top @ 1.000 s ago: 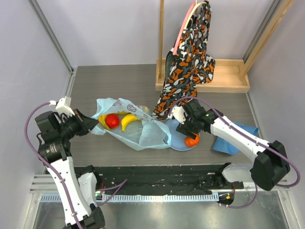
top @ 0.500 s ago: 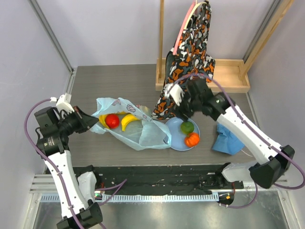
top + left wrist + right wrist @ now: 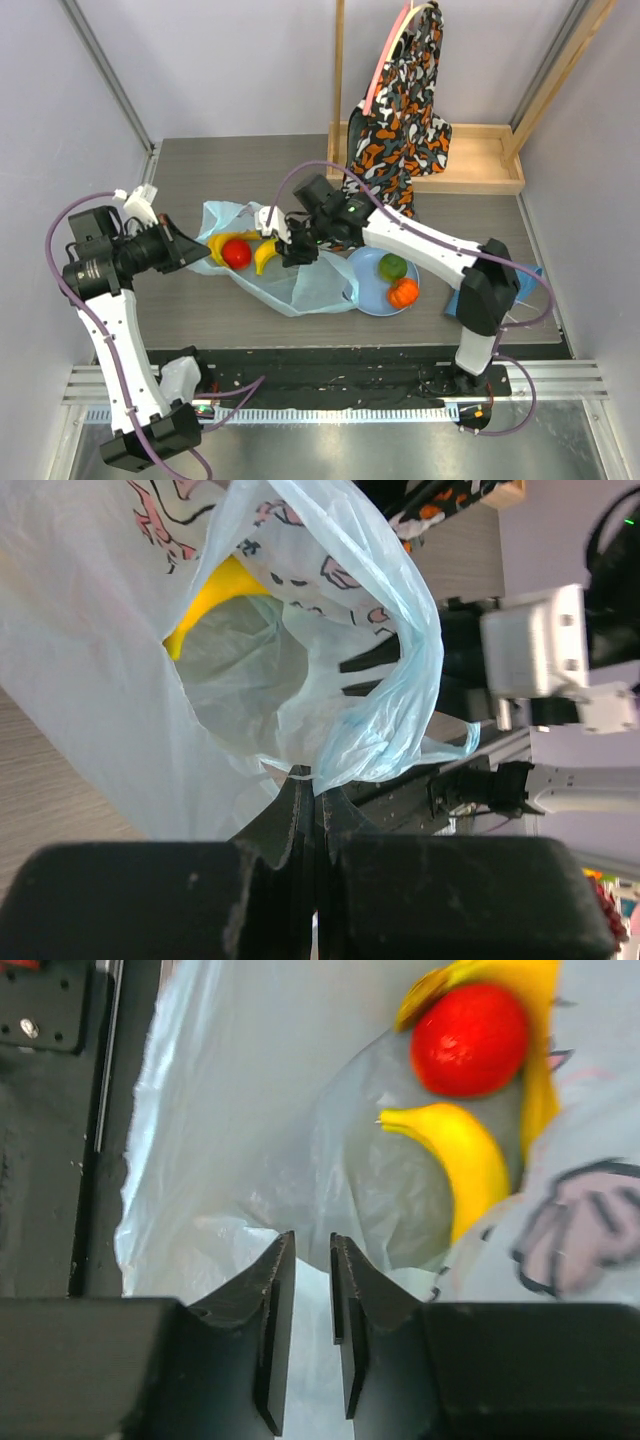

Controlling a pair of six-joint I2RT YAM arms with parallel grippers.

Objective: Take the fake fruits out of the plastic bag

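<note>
3 fruits [image 3: 236, 253] in plastic bag [image 3: 300, 282] | left pincer [image 3: 312, 796] clamped on bag | right pincer [image 3: 312, 1252] narrowly apart

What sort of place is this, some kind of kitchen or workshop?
Probably a robot test booth: left arm and right arm mounted at a table, blank panel walls around it, toy fruit in a plastic bag as props.

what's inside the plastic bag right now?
Visible inside the plastic bag: red round fruit and two yellow bananas. Crumpled folds cover the rest; anything deeper is hidden.
</note>
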